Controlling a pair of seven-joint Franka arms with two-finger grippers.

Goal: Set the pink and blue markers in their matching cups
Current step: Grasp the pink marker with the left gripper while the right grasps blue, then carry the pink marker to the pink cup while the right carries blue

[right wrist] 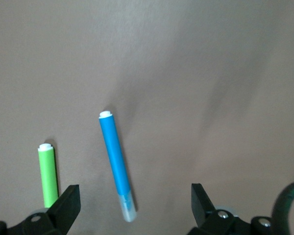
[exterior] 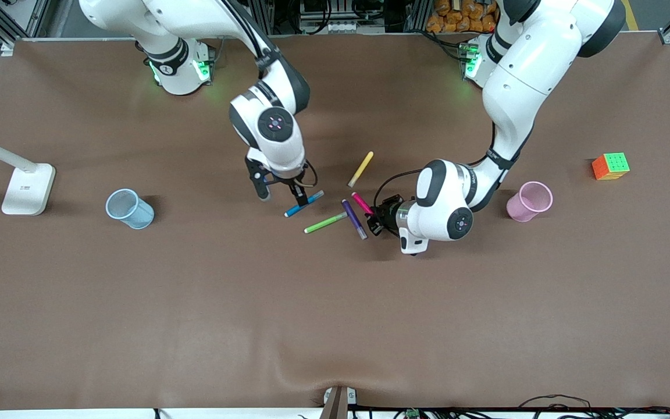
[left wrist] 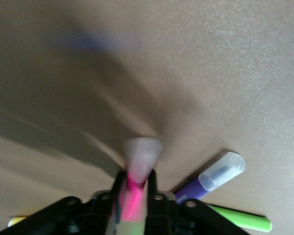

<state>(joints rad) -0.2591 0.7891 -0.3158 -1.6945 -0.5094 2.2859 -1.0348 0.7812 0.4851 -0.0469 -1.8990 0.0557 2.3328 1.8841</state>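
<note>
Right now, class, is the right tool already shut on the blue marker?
No: the right tool is open, its fingers apart above the blue marker lying on the table.

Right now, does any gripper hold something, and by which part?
The left gripper is shut on the pink marker, below its pale cap. The right gripper is open over the blue marker.

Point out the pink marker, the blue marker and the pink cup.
pink marker [exterior: 362, 203], front view, on its pink barrel.
blue marker [right wrist: 114, 153], right wrist view, on its blue barrel.
pink cup [exterior: 522, 210], front view, on its side wall.
</note>
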